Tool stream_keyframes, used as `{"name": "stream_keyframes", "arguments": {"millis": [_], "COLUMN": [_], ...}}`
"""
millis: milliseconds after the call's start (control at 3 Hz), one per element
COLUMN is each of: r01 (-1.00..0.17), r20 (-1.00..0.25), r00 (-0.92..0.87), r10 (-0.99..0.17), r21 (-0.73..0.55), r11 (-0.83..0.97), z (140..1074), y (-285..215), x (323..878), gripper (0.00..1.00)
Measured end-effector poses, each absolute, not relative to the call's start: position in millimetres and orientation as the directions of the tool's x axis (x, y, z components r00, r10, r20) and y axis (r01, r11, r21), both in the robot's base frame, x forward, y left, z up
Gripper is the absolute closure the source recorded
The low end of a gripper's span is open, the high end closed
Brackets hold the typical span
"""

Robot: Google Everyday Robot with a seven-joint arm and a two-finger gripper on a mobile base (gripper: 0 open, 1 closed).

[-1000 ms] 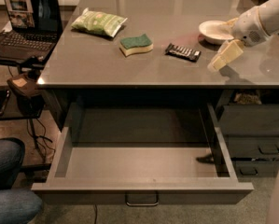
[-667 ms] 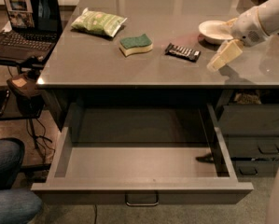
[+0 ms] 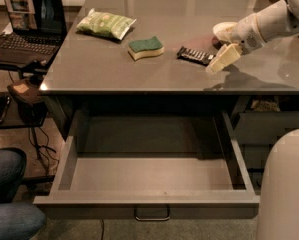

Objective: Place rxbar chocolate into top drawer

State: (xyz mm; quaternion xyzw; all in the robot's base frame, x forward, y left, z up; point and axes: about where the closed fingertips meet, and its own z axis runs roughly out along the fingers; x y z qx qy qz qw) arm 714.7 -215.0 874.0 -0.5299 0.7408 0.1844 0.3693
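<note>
Nearest of all, the top drawer (image 3: 149,198) stands pulled fully out beneath the desk (image 3: 139,76), its plain grey inside bare and its small loop handle (image 3: 152,215) centred on the front. It is ready to receive something, and nothing about it has altered in the last second. At the near left a person's knee in jeans (image 3: 4,176) has stayed still. At the near right a rounded white part of the robot (image 3: 286,184) fills the corner.

On the desk top, the claw (image 3: 223,60) hangs low over the right side, angled down and to the left. It has crept a short way left since a second ago and now sits just beside the right end of the rxbar chocolate (image 3: 195,55); whether they touch is unclear. The claw is open. The bar has not moved: it lies flat on the desk, right of the green-and-yellow sponge (image 3: 146,47).

So the reach is closing in, but the pick-up is not yet made, and the drop into the drawer lies further off.

Farther back, a white dish (image 3: 223,29) sits behind the claw, a green chip bag (image 3: 105,24) lies at the far left, and a laptop (image 3: 31,19) stands off the desk to the left.
</note>
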Motion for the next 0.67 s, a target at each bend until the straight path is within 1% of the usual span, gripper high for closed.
{"name": "stream_keyframes", "arguments": {"millis": [667], "r01": [-0.923], "r20": [-0.766], "r00": [-0.233], "r10": [-0.599], "r21": [-0.02], "r11": [0.385], "z": [840], "y": [-204], "x": [736], "gripper": [0.0]}}
